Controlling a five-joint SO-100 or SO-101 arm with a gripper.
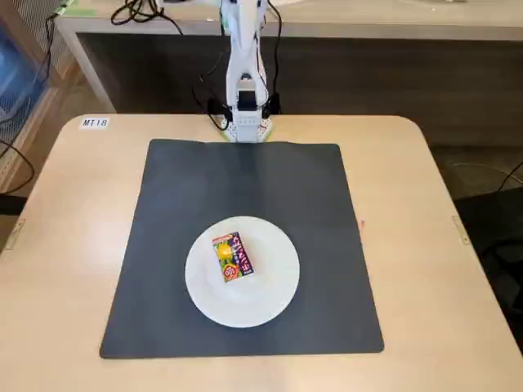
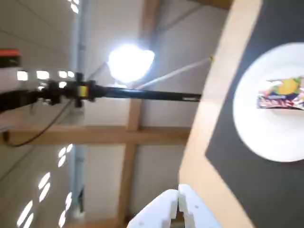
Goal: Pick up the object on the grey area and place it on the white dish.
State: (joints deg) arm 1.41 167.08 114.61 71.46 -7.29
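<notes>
- Fixed view: the object [image 1: 232,256], a small rectangular yellow packet with red and pink print, lies flat on the white dish [image 1: 274,286], slightly up and left of the dish's centre. Its long axis runs roughly toward the arm, tilted a little off that line.
- Fixed view: the white dish is round, plain and smooth; it sits on the grey area [image 1: 180,212], a matte near-black square mat, in the mat's nearer half. The mat lies on the light wood-grain bench [image 1: 73,245].
- Fixed view: the arm [image 1: 245,73] stands stretched upward at the mat's far edge, its upper end out of view, well apart from the dish. Whether the pincer is parted or closed cannot be told here.
- Wrist view: the pincer [image 2: 178,199] shows at the bottom edge as two white plastic tips that appear pressed together, gripping nothing. The object [image 2: 282,94] lies on the dish [image 2: 266,137], far right of the tips.
- Judgement: placement appears complete; no further grasp seems called for.
</notes>
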